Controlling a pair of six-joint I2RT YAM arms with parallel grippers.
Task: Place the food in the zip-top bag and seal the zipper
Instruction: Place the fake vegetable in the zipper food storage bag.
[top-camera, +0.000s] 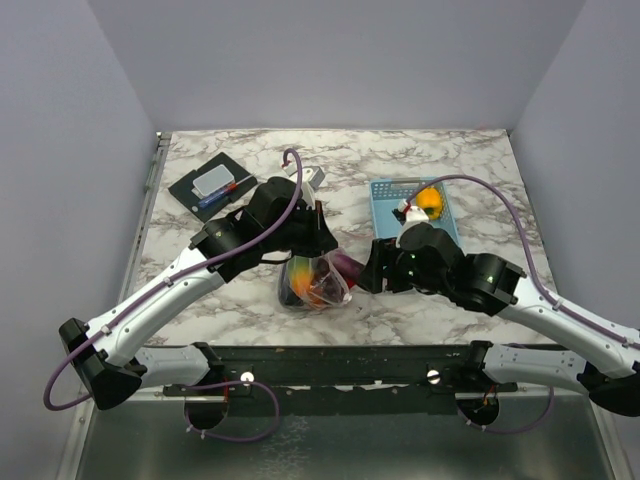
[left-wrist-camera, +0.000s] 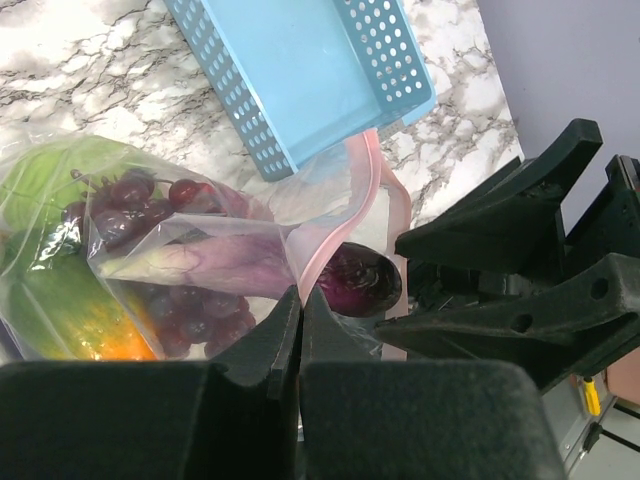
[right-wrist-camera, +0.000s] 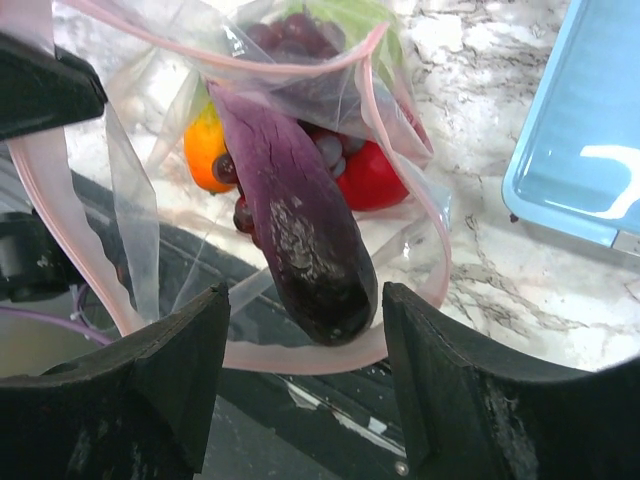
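My left jaws clench the rim of the bag (left-wrist-camera: 150, 250) at mid-table. My right jaws stand released either side of an eggplant (right-wrist-camera: 300, 230) half inside. A yellow pepper (top-camera: 432, 200) sits in the basket (top-camera: 385, 205), and the zipper (right-wrist-camera: 290, 68) is unsealed.

eggplant (right-wrist-camera: 310, 250) in bag (left-wrist-camera: 320, 190) mouth, basket (top-camera: 390, 215) behind

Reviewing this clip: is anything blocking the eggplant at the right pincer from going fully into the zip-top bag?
No outside obstacle shows. The left pincer pinches the zipper, holding the zip-top bag mouth open, and the eggplant is already partway through. Only the grapes and mango inside crowd its leading end.
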